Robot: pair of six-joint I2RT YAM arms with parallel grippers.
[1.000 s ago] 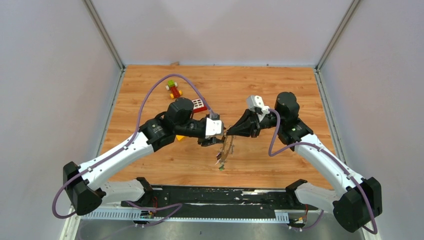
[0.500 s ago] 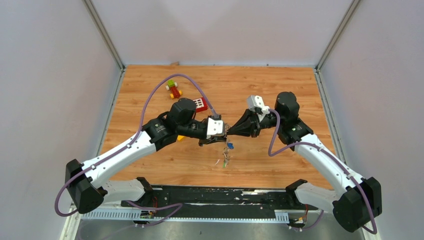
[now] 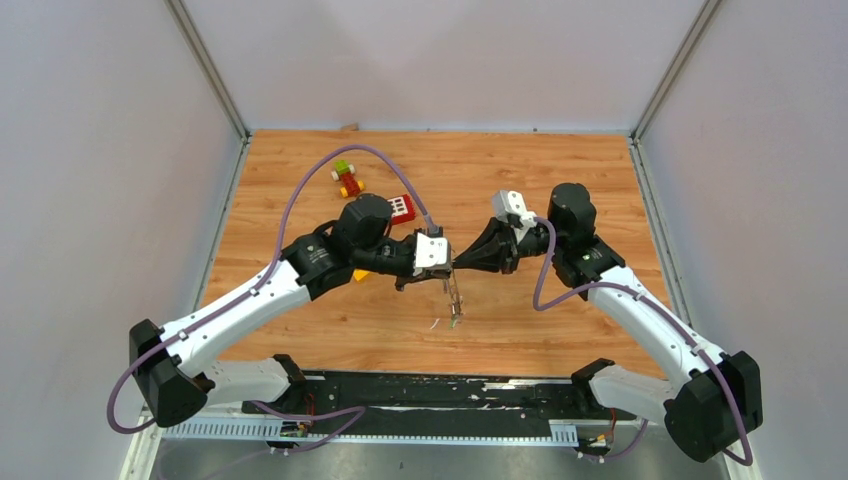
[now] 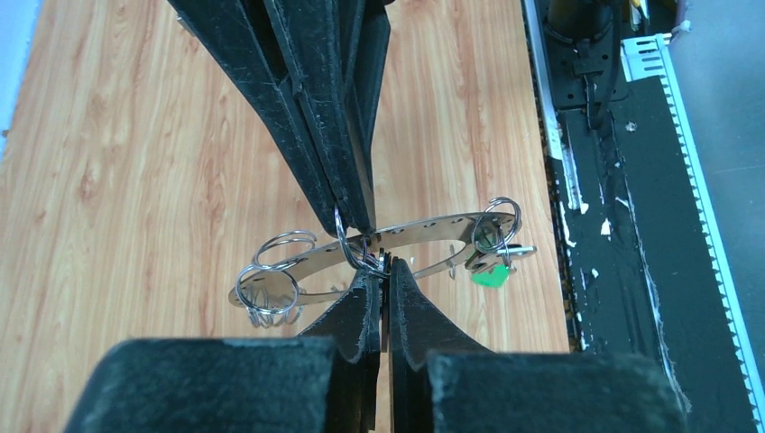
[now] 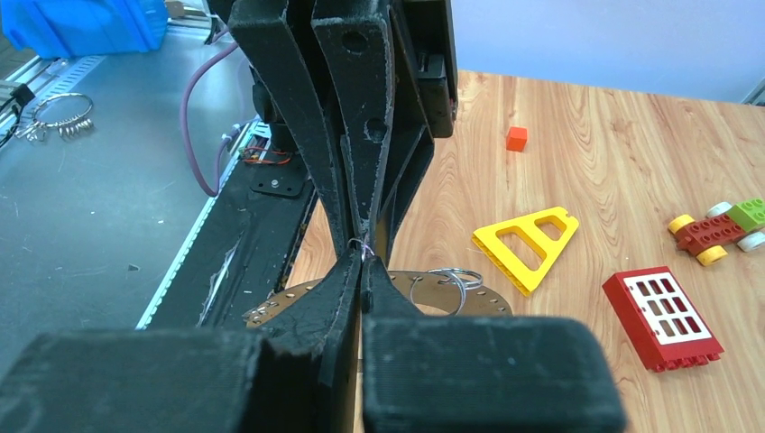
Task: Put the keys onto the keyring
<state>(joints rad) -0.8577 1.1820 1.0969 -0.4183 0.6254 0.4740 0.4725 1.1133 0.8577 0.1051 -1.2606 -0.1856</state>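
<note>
**Overhead view.** Over the middle of the wooden bench, the left end effector and the right end effector meet tip to tip. Each has its fingers pressed together. The large flat grey metal keyring hangs edge-on just below that meeting point. A small toy car of red, yellow and green bricks sits toward the far left. A red window block lies beside the left wrist, and a corner of a yellow triangular block shows under the left arm.

**Left wrist view.** The left end effector is clamped on a small wire loop threaded on the keyring, which stretches across the picture at a tilt. From above, the right end effector appears to pinch the rim of the keyring, though the crowded tips make this hard to confirm. A key with a green plastic head hangs at the keyring's right end. Two bare wire rings sit at its left end.

**Right wrist view.** The right end effector is closed on the rim of the keyring, with the left end effector just above it. The rest of the keyring lies below them. Beyond it on the bench are the yellow triangular block, a small orange cube and the red window block.
</note>
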